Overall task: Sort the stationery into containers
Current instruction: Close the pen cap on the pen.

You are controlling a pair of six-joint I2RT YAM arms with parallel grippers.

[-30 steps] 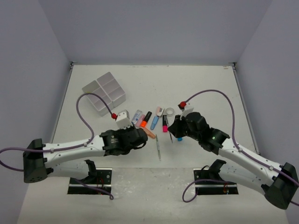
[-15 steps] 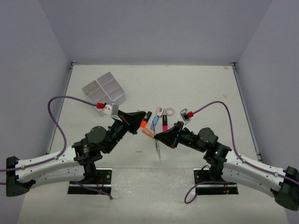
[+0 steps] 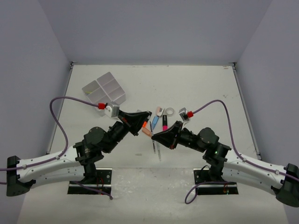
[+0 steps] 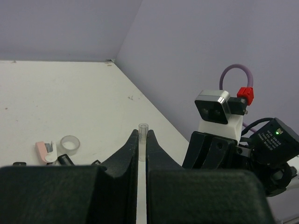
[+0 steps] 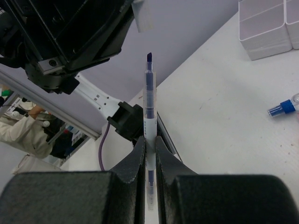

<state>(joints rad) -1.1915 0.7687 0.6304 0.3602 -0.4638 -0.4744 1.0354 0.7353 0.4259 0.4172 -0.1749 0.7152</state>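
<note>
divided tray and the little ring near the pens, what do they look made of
The divided tray looks like white, slightly translucent plastic, smooth satin finish: thin moulded walls with light showing through. The ring seems clear glossy tape or plastic: see-through, pale-edged, too small to be sure.

The tray (image 3: pixel 105 88) is located at the far left of the table (image 3: pixel 201 84). The loose stationery (image 3: pixel 164 122) is grouped to its right, at mid-table, with the tape roll (image 3: pixel 170 111) behind the highlighters (image 3: pixel 165 126). Over this group, a thin tube (image 4: pixel 143 133) is held in the left gripper (image 3: pixel 148 113) and a pen (image 5: pixel 149 107) in the right gripper (image 3: pixel 154 136).
</note>
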